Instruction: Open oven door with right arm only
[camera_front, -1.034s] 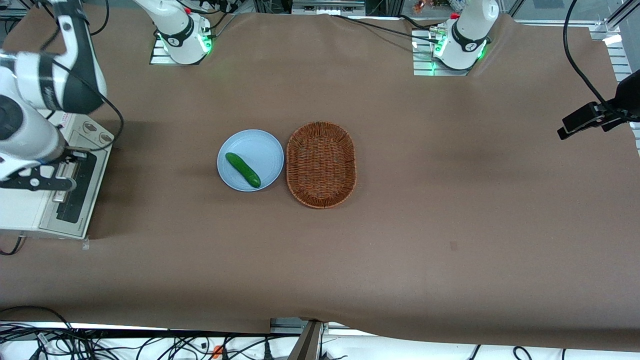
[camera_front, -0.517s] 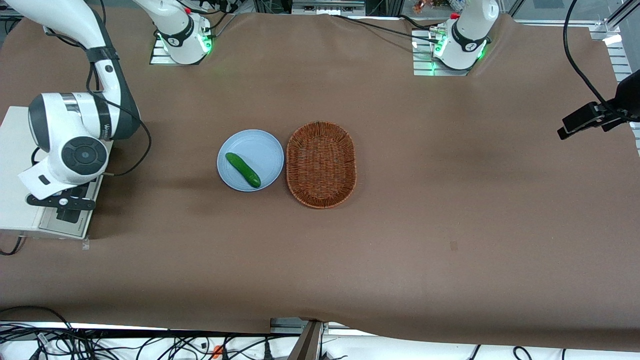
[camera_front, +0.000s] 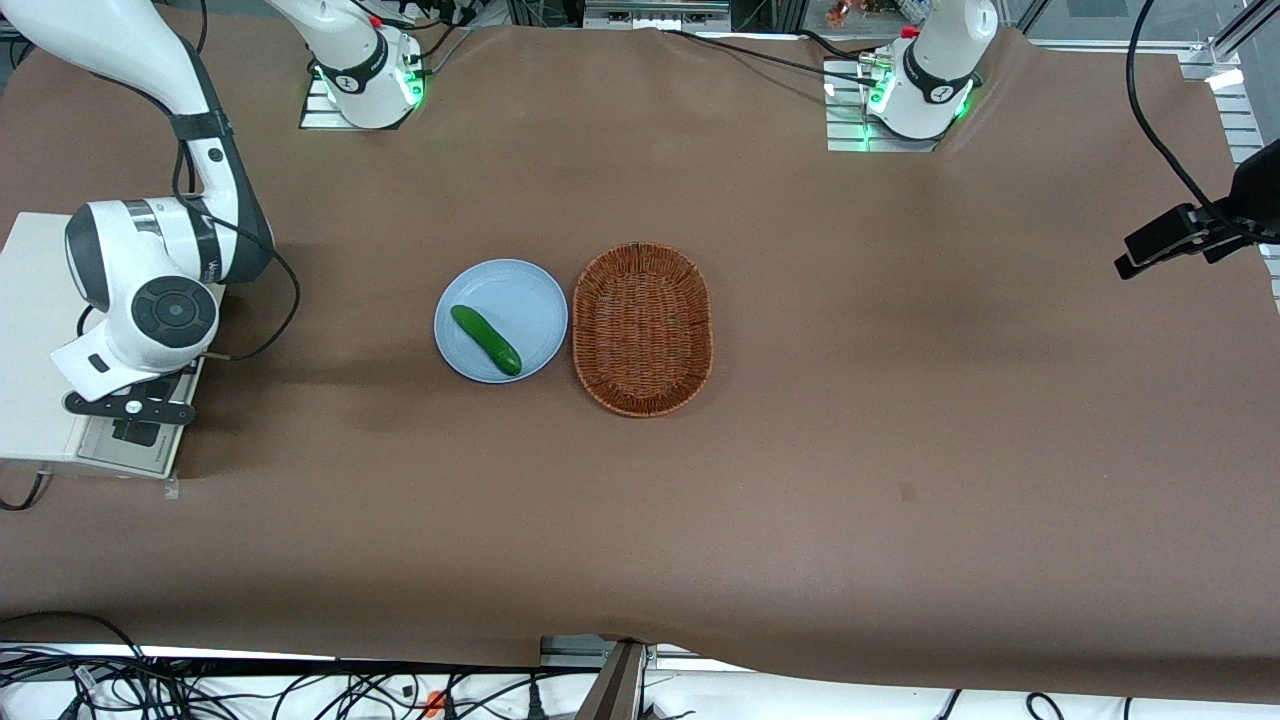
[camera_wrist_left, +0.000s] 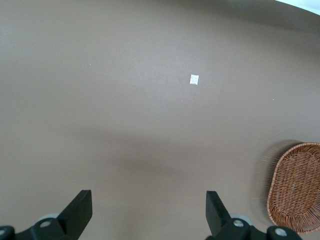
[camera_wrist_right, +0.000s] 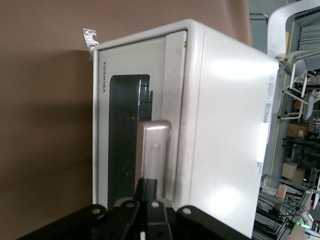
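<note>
The white toaster oven (camera_front: 30, 330) stands at the working arm's end of the table. Its oven door (camera_wrist_right: 125, 145) has a dark glass window and lies flush against the oven body. The silver bar handle (camera_wrist_right: 154, 150) runs along the door's edge. The right arm (camera_front: 150, 290) hangs over the oven's front. My gripper (camera_wrist_right: 151, 186) is shut, fingers pressed together with nothing between them, their tips just at the end of the handle. In the front view the gripper (camera_front: 135, 432) covers most of the door (camera_front: 130, 458).
A light blue plate (camera_front: 520, 290) holding a green cucumber (camera_front: 486, 340) sits mid-table, beside a brown wicker basket (camera_front: 642, 328). The oven's white top (camera_wrist_right: 230, 125) faces up. Cables trail along the table's near edge (camera_front: 200, 690).
The right arm has swung and lowered over the oven's front, carrying the gripper nearer to the front camera along the door. In the last half second it barely shifted.
</note>
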